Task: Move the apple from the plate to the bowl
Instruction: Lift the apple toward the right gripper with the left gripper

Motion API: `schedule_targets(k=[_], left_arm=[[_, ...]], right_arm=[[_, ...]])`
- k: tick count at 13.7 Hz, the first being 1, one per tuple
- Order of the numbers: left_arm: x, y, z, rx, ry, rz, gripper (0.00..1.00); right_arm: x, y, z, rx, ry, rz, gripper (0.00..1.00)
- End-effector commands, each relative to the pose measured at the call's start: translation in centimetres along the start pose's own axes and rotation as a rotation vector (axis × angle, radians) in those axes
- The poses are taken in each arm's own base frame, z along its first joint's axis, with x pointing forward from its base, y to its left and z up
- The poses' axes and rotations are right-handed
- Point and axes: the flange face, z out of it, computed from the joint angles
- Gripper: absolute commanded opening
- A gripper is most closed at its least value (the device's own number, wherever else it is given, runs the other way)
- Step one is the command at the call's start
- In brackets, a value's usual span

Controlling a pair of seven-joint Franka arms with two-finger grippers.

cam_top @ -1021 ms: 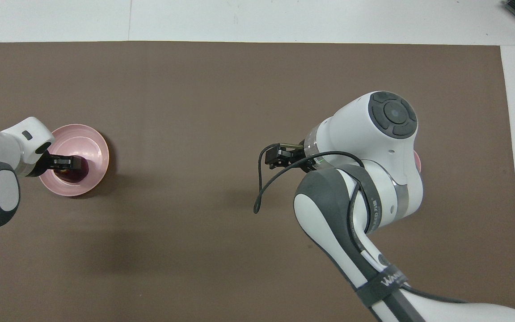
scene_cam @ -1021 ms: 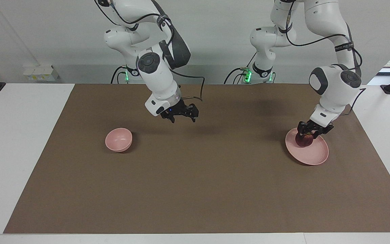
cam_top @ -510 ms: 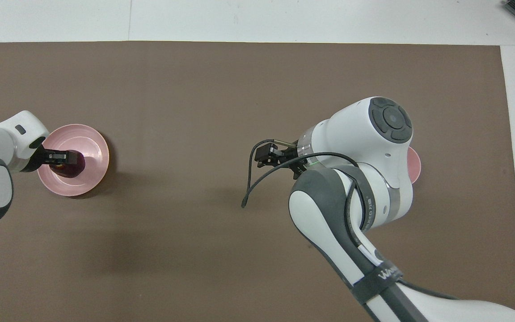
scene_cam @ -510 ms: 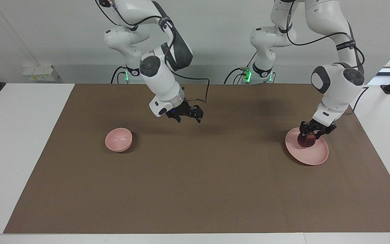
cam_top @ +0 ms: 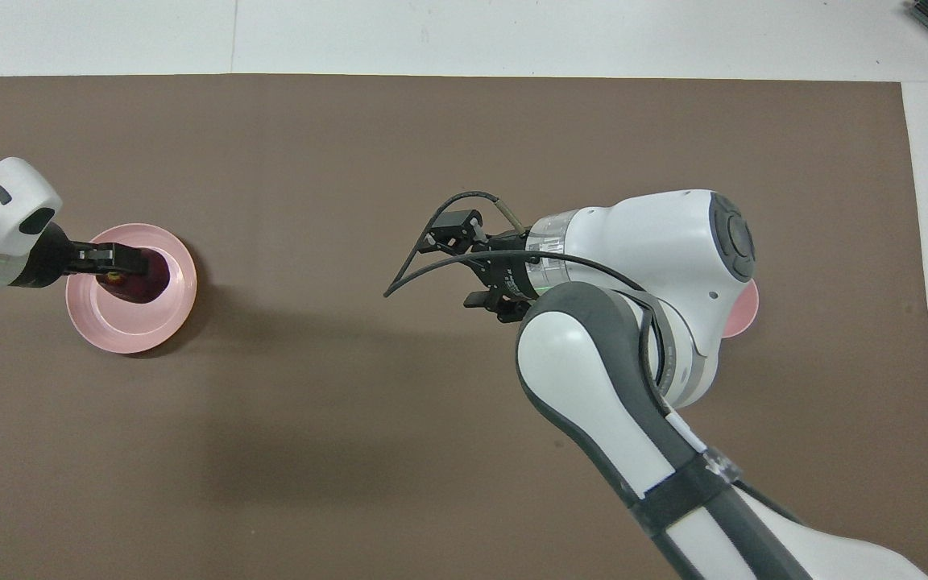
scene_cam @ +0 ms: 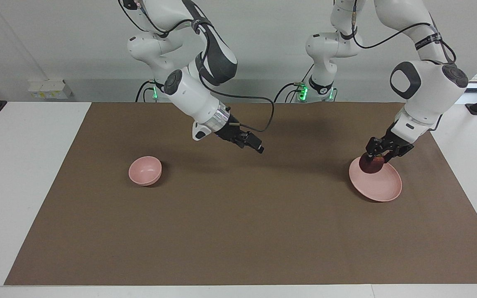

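The dark red apple [scene_cam: 370, 164] is held in my left gripper [scene_cam: 374, 159], which is shut on it a little above the pink plate [scene_cam: 381, 188]. In the overhead view the apple [cam_top: 140, 278] and left gripper [cam_top: 127, 266] are over the plate [cam_top: 122, 330]. The small pink bowl [scene_cam: 145, 169] stands empty toward the right arm's end. My right gripper [scene_cam: 255, 145] is open and empty, up in the air over the mat's middle. In the overhead view the right arm hides most of the bowl [cam_top: 746, 310].
A brown mat [scene_cam: 238, 231] covers the table, with white table surface [scene_cam: 19, 174] at both ends. A black cable [scene_cam: 263, 111] loops from the right wrist.
My left gripper has lifted the apple off the plate and moved it a little away from the robots. My right gripper has swung toward the table's middle and turned sideways.
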Motion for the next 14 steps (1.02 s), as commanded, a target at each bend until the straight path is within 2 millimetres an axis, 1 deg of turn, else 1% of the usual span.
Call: schedule_targets(k=[1,2,4,6,7,8,9,11,12,13,14], left_arm=[[0.4,2.5,-0.2,-0.102,0.011,-0.015,0.0],[0.6,3.3,-0.1,-0.161,0.027,-0.049,0.0],[1.1,6.2,-0.1,-0.227,0.077,-0.103,0.0],[1.4,9.7,0.2,-0.25,0.121,-0.102,0.0],[1.4,11.8,0.3,-0.271,0.139,-0.089,0.0],[1.5,13.2,0.3,-0.298,0.155,-0.1,0.0],[1.3,14.5,0.5,-0.32,0.158,-0.104,0.0],[0.8,17.5,0.7,-0.335,0.141,-0.084,0.0],[0.7,18.4,0.7,-0.342,0.132,-0.113,0.0],[0.4,19.8,0.7,-0.349,0.125,-0.102,0.0],[0.2,20.4,0.7,-0.353,0.12,-0.095,0.0]], right_arm=[[-0.9,-1.2,0.4,0.091,-0.048,0.209,1.0],[-1.3,-1.5,0.4,0.123,-0.064,0.307,1.0],[-1.7,-2.2,0.1,0.15,-0.079,0.441,1.0],[-1.6,-2.1,0.3,0.147,-0.095,0.513,1.0],[-1.4,-1.9,1.1,0.145,-0.104,0.545,1.0],[-1.7,-1.9,2.3,0.138,-0.115,0.556,1.0],[-2.3,-2.2,3.0,0.139,-0.131,0.567,1.0],[-2.2,-2.8,3.0,0.15,-0.131,0.587,1.0],[-2.0,-2.8,3.1,0.151,-0.131,0.59,1.0],[-1.9,-2.7,3.3,0.147,-0.129,0.591,1.0],[-1.8,-2.6,3.5,0.145,-0.128,0.593,1.0]])
